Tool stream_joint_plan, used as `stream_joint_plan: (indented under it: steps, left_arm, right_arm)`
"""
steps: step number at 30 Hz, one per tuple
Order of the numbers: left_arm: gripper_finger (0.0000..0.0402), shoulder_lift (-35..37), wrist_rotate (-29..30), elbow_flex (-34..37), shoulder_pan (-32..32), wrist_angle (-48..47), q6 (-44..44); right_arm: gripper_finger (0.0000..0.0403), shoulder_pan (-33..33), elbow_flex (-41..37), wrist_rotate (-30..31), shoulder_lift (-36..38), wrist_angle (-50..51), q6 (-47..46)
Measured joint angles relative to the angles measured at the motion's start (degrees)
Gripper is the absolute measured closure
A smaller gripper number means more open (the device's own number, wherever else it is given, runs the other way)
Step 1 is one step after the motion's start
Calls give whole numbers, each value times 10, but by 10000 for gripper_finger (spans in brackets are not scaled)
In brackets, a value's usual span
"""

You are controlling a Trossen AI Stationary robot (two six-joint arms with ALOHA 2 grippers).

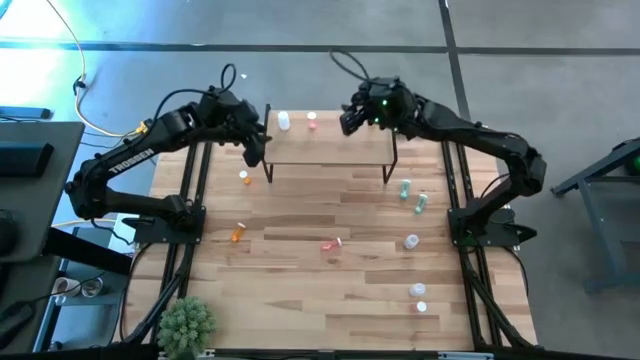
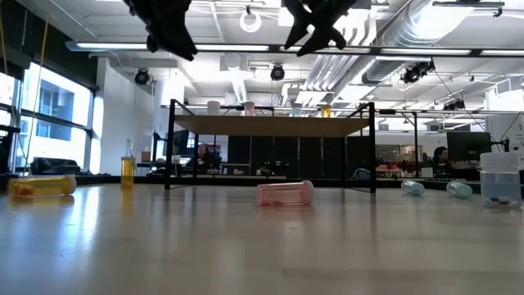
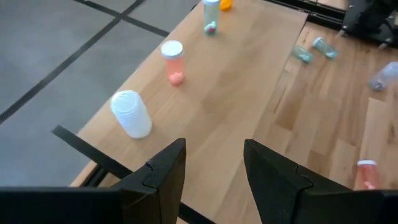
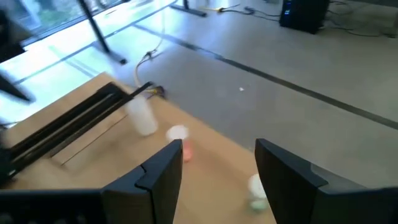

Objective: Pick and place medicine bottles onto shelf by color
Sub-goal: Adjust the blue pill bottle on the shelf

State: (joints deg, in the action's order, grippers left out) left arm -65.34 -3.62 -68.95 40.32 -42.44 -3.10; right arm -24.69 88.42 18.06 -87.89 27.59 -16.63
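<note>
The shelf (image 1: 330, 147) stands at the table's far middle. On it stand a white bottle (image 3: 130, 113), a pink one (image 3: 173, 61), a green one (image 3: 211, 15) and an orange one (image 3: 225, 5). My left gripper (image 3: 214, 146) hovers open above the shelf's left end (image 1: 258, 152), with nothing between its fingers. My right gripper (image 4: 217, 146) hovers open over the shelf's right part (image 1: 348, 122), also empty, and hides the green and orange bottles in the high view. Loose bottles lie on the table: a pink one (image 1: 331, 244), two orange (image 1: 238, 232), two green (image 1: 405, 188) and three white (image 1: 411, 241).
A green spiky plant (image 1: 187, 325) sits at the near left corner. Both arms' bases stand on black frames along the table's left and right edges (image 1: 170, 215). Bare wood lies in the table's near middle (image 1: 300, 300).
</note>
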Motion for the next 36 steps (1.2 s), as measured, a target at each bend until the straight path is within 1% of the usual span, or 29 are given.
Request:
stream_joint_plan:
  steps: [4, 10, 12, 14, 17, 24, 27, 31, 36]
  left_arm:
    - [248, 0, 0, 0, -4, 2, 10]
    - [248, 0, 0, 0, -4, 17, 10]
    - [248, 0, 5, 0, -4, 31, 10]
    - [248, 0, 17, 0, -4, 40, 17]
    - [248, 0, 33, 0, -3, 46, 36]
    - [248, 0, 45, 0, -3, 52, 28]
    - [248, 0, 45, 0, -3, 49, 25]
    - [248, 0, 45, 0, -3, 49, 11]
    - [248, 0, 45, 0, -3, 48, 9]
  right_arm:
    - [210, -44, 0, -11, 2, 0, 8]
    - [210, -106, 0, -50, 2, 0, 62]
    - [210, -124, 0, -60, 2, 0, 76]
    - [210, -139, 0, -83, 2, 0, 81]
    - [210, -152, 0, -107, 2, 0, 94]
    - [210, -159, 0, -109, 2, -17, 157]
    - [210, -167, 31, -108, -1, -1, 166]
    - [210, -177, 103, -106, -9, 25, 169]
    - [210, -181, 177, -101, -58, 96, 169]
